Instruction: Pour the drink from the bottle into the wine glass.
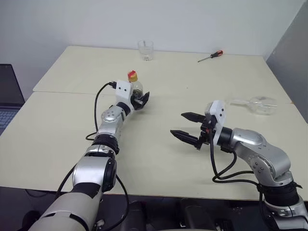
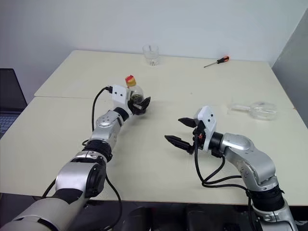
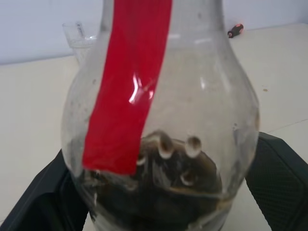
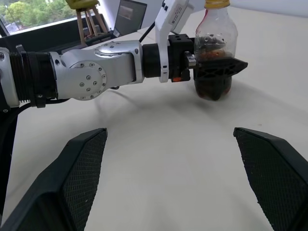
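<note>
Left gripper [image 1: 141, 100] fingers spread, straddling 1 upright bottle [image 1: 135, 86], no squeeze visible | right gripper [image 1: 189, 126] apart, empty, well right of bottle | bottle: dark drink [image 3: 163, 192] low inside, red label strip [image 3: 126, 82], no readable writing | 1 wine glass [image 1: 259, 104] lying on bench [image 1: 57, 130] beyond right gripper | 1 tumbler [image 1: 145, 49], 1 screwdriver [image 1: 211, 56] far off

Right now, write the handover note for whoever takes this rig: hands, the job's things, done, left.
Left hand: open, fingers either side of the bottle, not closed on it.
Right hand: open, empty, above the table.
Bottle: upright mid-table, cap on, the drink fills its lower part.
Wine glass: on its side near the right edge.
Also there: tumbler and screwdriver at the far edge.
Done: left hand at bottle.
Left: grip, stand glass up, uncap, pour.
</note>
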{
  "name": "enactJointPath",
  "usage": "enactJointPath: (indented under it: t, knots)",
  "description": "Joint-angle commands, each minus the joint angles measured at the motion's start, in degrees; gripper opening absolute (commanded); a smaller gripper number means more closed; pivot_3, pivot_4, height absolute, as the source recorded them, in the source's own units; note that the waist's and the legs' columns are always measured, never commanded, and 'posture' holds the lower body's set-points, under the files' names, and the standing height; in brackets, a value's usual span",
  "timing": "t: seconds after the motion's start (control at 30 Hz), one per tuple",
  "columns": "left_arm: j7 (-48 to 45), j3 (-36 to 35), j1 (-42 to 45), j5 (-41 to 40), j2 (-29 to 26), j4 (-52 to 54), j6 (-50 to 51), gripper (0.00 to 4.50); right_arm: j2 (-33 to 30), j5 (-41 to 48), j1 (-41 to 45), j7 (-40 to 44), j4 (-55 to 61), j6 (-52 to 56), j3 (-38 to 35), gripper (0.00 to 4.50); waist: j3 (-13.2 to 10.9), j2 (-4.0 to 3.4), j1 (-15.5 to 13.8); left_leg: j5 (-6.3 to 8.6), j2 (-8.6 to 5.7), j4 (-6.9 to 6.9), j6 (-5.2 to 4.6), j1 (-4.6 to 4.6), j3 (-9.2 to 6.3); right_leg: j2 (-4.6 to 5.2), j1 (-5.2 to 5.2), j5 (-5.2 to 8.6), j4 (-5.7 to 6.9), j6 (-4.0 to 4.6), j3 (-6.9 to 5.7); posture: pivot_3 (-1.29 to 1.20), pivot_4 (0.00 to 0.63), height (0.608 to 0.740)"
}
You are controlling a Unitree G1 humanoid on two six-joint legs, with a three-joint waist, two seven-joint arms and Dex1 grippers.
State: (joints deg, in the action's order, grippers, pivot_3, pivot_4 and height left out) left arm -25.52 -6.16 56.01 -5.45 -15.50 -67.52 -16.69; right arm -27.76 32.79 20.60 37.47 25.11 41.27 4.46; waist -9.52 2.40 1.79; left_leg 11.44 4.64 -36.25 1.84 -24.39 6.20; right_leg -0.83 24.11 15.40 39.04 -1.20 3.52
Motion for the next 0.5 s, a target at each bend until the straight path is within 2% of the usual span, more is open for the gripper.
enactJointPath:
  t: [0.03,0.17,0.27,0.37,0.5]
  knots:
    - [0.4,-0.6,1.8,0.6,0.4,-1.7,-2.1,3.9,-0.6,1.1,0.4,-0.1,2.9,0.0,-1.6,4.5,0.0,0.0,0.0,0.0,0.0,0.0,0.0,0.0,0.0,0.0,0.0,0.0,0.0,0.0,0.0,0.0,0.15,0.74]
    - [0.4,-1.3,1.8,0.5,1.3,-2.4,-3.2,2.73,-1.2,1.2,0.5,-0.4,3.5,0.5,-2.2,4.5,0.0,0.0,0.0,0.0,0.0,0.0,0.0,-0.01,0.0,0.0,0.0,-0.01,0.0,0.01,-0.01,0.0,0.15,0.74]
    - [0.2,-1.6,1.2,0.3,1.7,-2.5,-3.6,2.19,-1.7,0.8,0.6,-0.5,3.6,0.6,-2.5,4.5,0.0,0.0,-0.1,0.0,0.0,-0.05,0.0,-0.05,-0.01,0.01,0.0,-0.01,0.0,0.01,-0.04,0.0,0.15,0.74]
    - [-0.4,-1.7,0.3,0.2,1.8,-2.1,-3.9,2.03,-2.1,-0.4,1.6,-2.0,3.3,1.1,-2.8,4.5,0.0,0.0,-0.1,0.0,0.0,-0.09,0.0,-0.06,-0.02,0.01,0.0,-0.01,0.01,0.01,-0.04,0.0,0.15,0.74]
    - [-4.5,0.0,-2.2,0.0,2.5,3.8,-1.3,2.03,1.0,-2.5,7.8,-11.6,1.8,7.6,-3.0,4.5,0.0,-0.01,0.1,-0.01,0.02,-0.11,0.01,-0.05,0.0,0.01,0.04,-0.02,0.09,0.04,0.0,0.0,0.15,0.74]
